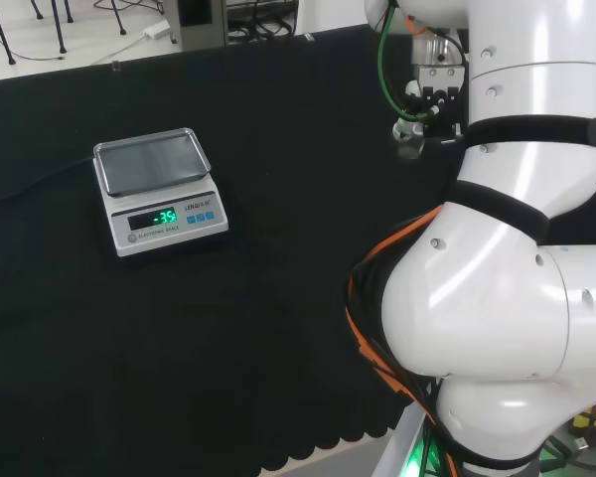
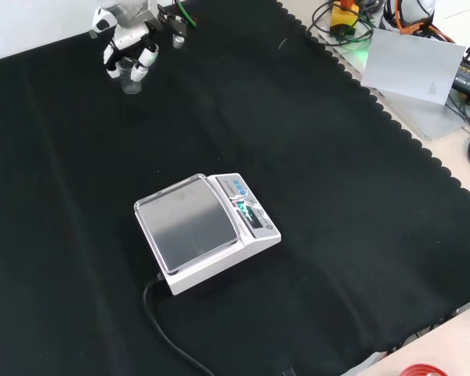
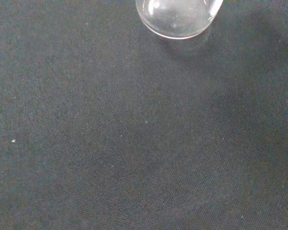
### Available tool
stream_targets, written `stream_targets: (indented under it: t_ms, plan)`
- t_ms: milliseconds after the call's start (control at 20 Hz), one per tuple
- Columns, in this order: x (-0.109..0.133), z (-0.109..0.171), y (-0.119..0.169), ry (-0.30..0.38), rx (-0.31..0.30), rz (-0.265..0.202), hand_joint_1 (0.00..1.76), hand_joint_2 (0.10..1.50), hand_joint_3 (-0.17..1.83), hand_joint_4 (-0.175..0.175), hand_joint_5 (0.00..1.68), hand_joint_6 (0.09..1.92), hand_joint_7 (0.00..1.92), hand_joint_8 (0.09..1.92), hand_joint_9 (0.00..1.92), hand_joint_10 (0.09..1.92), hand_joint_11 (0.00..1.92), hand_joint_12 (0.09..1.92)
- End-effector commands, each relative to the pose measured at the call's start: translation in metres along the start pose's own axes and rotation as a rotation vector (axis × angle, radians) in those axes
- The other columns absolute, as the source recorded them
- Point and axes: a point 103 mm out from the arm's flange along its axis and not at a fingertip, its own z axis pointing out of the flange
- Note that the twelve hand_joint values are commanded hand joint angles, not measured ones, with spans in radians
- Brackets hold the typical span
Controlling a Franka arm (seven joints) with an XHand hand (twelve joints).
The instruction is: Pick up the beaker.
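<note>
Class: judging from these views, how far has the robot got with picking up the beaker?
Done: the hand has closed around the clear beaker, away from the scale. In hand: the lift itself; whether the beaker has left the black cloth cannot be told. Left: raising it clearly.

Black cloth (image 2: 337,235) with scalloped edge over the bench, pale floor (image 1: 70,40) and dark chair legs (image 1: 60,25) beyond.

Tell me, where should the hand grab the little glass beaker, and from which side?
Probably round its side wall, about halfway up. The beaker is a small clear round cup standing upright, so curled fingers and a thumb can wrap its curved wall. The hand is already at it in the front view, fingers either side, so coming from above and behind it looks best. The scale stands well away.
</note>
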Motion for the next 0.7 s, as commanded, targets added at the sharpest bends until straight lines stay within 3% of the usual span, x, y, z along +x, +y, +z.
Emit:
stream_targets:
  t_ms: [50,350,700]
  plan:
    - [0.004,-0.012,-0.005,-0.046,0.005,-0.018,1.06,1.29,-0.03,-0.175,0.68,1.44,0.61,0.97,0.85,0.81,0.83,1.12]
    - [0.01,-0.034,-0.016,-0.078,0.035,-0.057,1.07,1.28,-0.02,-0.175,0.7,1.43,0.65,1.0,0.87,0.84,0.85,1.11]
    - [0.021,-0.068,-0.038,-0.151,0.016,-0.082,1.07,1.28,-0.02,-0.175,0.71,1.42,0.68,1.01,0.88,0.86,0.86,1.1]
